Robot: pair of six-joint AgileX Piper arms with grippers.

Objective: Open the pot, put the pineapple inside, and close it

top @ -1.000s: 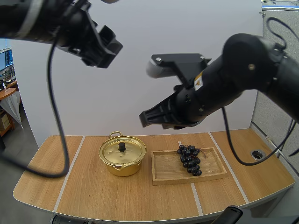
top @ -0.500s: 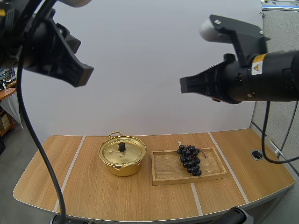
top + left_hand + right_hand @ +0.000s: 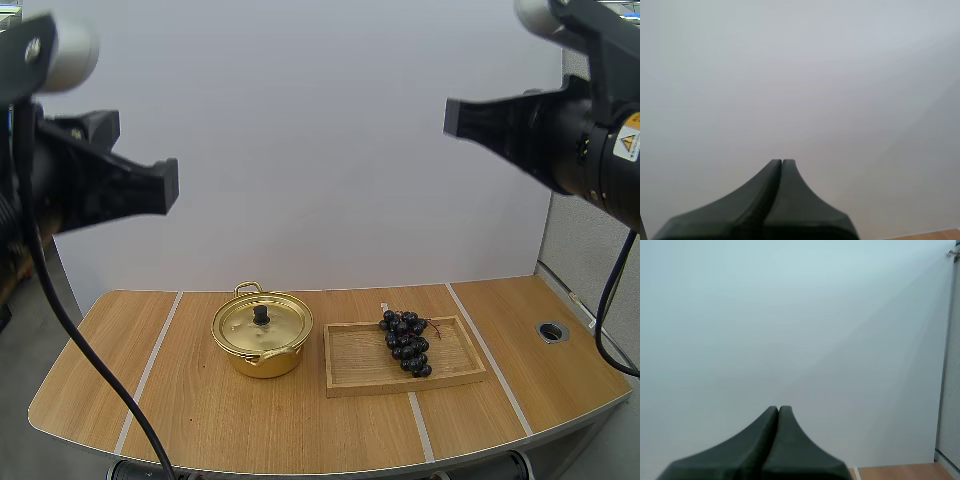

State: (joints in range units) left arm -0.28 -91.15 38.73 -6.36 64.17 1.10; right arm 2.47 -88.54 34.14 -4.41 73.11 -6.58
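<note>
The left gripper (image 3: pixel 782 161) and right gripper (image 3: pixel 778 408) hang high, both pinched closed on nothing, well above the pot (image 3: pixel 261 345), its lid (image 3: pixel 262 325) on, beside the wooden tray (image 3: pixel 362 372) holding grapes (image 3: pixel 405 343), not pineapple; descending closed could knock the lid askew.

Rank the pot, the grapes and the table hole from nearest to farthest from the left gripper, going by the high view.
From the left gripper, raised at the left:
1. pot, left of centre.
2. grapes, on the tray right of the pot.
3. hole, near the right edge of the table.
</note>
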